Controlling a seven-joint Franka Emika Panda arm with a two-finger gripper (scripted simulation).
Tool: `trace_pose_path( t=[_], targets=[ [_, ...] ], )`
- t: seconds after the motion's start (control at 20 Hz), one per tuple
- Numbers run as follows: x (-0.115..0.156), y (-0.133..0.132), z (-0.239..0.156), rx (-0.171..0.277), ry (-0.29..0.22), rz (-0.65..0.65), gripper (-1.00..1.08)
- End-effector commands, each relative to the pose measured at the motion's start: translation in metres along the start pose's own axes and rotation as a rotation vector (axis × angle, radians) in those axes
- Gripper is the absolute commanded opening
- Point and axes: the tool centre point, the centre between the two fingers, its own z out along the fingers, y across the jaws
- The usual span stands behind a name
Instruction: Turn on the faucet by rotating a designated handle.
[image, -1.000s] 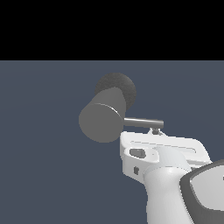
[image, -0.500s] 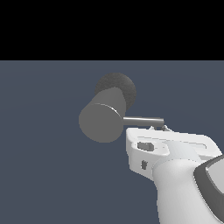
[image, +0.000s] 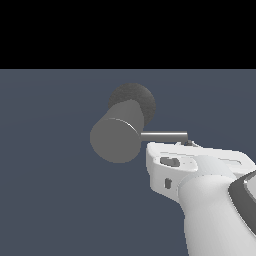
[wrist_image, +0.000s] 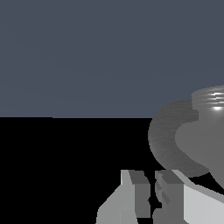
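White gripper (wrist_image: 151, 192) parked right under the outer tip of the handle (image: 164, 135), seen in the exterior view as a chunky white body (image: 195, 167) sitting just below the rod. Fingers (wrist_image: 134, 192) nearly together in the wrist view, only a thin dark slit between them, nothing visibly pinched in that slit. Can't tell from either view whether the fingertips actually touch the handle (a small dark nub pokes up beside the rod's tip in the exterior view, but too tiny to read).

Handle itself: slim shiny grey rod, lying level, sticking out sideways from the faucet (image: 117, 137) toward the exterior view's right. Not clearly visible in the wrist view.

Faucet just beyond the gripper, toward the exterior view's left: fat matte grey cylinder, flat round end face turned toward the camera, tilted a bit down-left in that view. Behind the cylinder, a darker speckled round base (image: 137, 97), partly hidden by it. Same base (wrist_image: 168, 140) looming large in the wrist view, cylinder body in front of it with bright highlight bands on top.

Everything on a plain slate-blue ground (image: 50, 200), black band beyond.
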Motion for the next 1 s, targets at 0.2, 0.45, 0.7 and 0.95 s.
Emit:
trace_pose_path(
  t=[0.2, 0.45, 0.7, 0.95],
  targets=[
    [-0.037, 0.018, -0.001, -0.023, -0.038, 0.006, -1.00],
    [-0.055, 0.025, -0.003, -0.027, -0.047, 0.008, -1.00],
    [-0.073, 0.031, -0.004, -0.031, -0.055, 0.010, -1.00],
    [-0.056, 0.019, -0.006, -0.008, -0.004, 0.010, -1.00]
  ],
)
